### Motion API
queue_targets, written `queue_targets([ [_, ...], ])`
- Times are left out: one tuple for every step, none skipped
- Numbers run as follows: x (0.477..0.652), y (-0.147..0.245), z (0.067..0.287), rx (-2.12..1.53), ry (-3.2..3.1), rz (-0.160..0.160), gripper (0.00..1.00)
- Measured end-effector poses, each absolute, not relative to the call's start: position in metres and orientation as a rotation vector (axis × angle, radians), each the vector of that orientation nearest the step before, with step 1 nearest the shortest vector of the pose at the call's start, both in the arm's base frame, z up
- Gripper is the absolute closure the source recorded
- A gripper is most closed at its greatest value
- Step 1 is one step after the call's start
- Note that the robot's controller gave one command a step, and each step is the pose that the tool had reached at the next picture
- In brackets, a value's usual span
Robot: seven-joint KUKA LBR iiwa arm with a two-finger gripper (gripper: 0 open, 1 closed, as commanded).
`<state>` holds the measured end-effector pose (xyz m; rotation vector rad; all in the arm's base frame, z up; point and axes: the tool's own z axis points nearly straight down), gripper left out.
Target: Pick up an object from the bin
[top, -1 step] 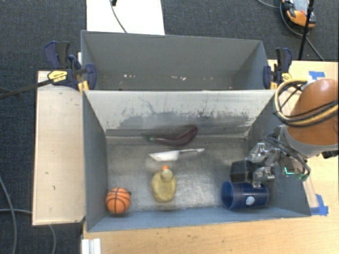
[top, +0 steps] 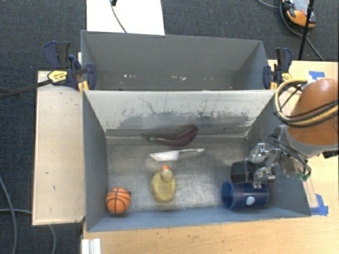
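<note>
My gripper (top: 263, 164) hangs low at the bin's right side, just above a dark blue mug (top: 244, 196) that lies on its side near the front right corner. A small black block (top: 241, 171) sits right beside the gripper on its left, touching the mug's upper edge. I cannot tell whether anything is held.
A dark purple eggplant (top: 175, 136) lies by the back wall, with a white knife (top: 174, 154) in front of it. A yellow squeeze bottle with an orange tip (top: 163, 185) lies mid-front. An orange basketball (top: 117, 200) sits in the front left corner.
</note>
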<state>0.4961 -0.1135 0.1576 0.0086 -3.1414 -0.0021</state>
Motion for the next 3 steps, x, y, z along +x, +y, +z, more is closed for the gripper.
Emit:
queue_targets([
  [0.496,-0.114,0.158,0.005,-3.141,-0.002,1.00],
  [0.496,-0.114,0.188,-0.018,-3.135,-0.003,1.00],
  [0.503,-0.114,0.215,0.000,-3.140,-0.001,1.00],
])
